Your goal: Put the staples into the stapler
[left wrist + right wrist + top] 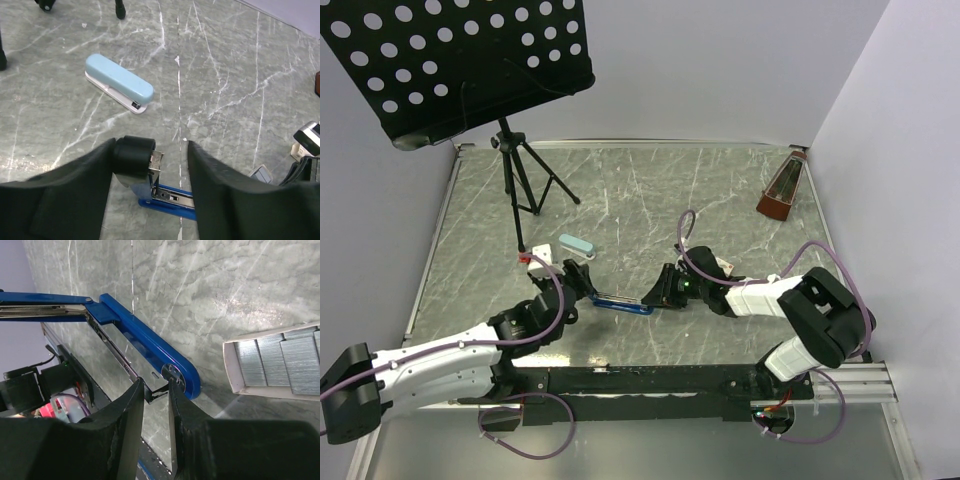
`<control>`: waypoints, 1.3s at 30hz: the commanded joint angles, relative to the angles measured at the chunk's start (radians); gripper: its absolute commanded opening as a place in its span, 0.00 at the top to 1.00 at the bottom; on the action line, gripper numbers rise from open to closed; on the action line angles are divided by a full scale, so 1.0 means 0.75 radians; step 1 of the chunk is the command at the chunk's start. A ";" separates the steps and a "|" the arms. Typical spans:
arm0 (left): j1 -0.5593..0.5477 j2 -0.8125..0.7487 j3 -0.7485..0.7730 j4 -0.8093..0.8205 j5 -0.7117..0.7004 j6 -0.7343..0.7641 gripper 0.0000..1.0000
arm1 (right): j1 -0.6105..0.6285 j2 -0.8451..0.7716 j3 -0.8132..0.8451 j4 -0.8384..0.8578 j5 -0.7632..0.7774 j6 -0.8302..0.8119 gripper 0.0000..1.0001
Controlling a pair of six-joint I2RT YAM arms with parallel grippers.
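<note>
The dark blue stapler [620, 303] lies opened on the table between my two grippers. In the right wrist view its blue base [145, 337] rests on the marble with the silvery magazine rail [117, 352] beside it. My right gripper [156, 386] is shut on the front tip of that rail. My left gripper [151, 148] is open around the stapler's hinge end; the raised black top piece [132, 156] leans on its left finger, and the right finger stands apart. The staples [280, 357] lie in rows in an open whitish box [720, 266] right of the stapler.
A light blue stapler [119, 84] lies just beyond the left gripper. A music stand tripod [525, 185] stands at the back left, and a brown metronome [782, 193] at the back right. White walls enclose the table on three sides.
</note>
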 commanded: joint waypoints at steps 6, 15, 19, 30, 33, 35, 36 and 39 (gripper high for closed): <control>-0.010 0.031 0.062 0.061 0.004 0.020 0.32 | 0.001 0.026 0.045 0.016 0.016 -0.005 0.72; -0.012 0.066 0.070 0.173 0.092 0.183 0.51 | -0.001 0.047 0.052 0.031 0.001 -0.005 0.72; -0.014 0.111 0.070 0.249 0.176 0.255 0.49 | -0.001 0.051 0.056 0.033 -0.005 -0.007 0.72; -0.024 0.281 0.115 0.255 0.219 0.314 0.38 | 0.001 0.069 0.074 0.041 -0.013 -0.013 0.72; -0.026 0.319 0.139 0.251 0.227 0.339 0.38 | -0.001 0.075 0.078 0.045 -0.023 -0.011 0.72; -0.028 0.338 0.150 0.253 0.231 0.347 0.38 | -0.001 0.083 0.084 0.045 -0.023 -0.013 0.72; -0.028 0.356 0.154 0.261 0.248 0.359 0.38 | 0.001 0.083 0.086 0.047 -0.027 -0.013 0.72; -0.030 0.389 0.168 0.275 0.274 0.374 0.38 | -0.001 0.092 0.092 0.047 -0.035 -0.017 0.72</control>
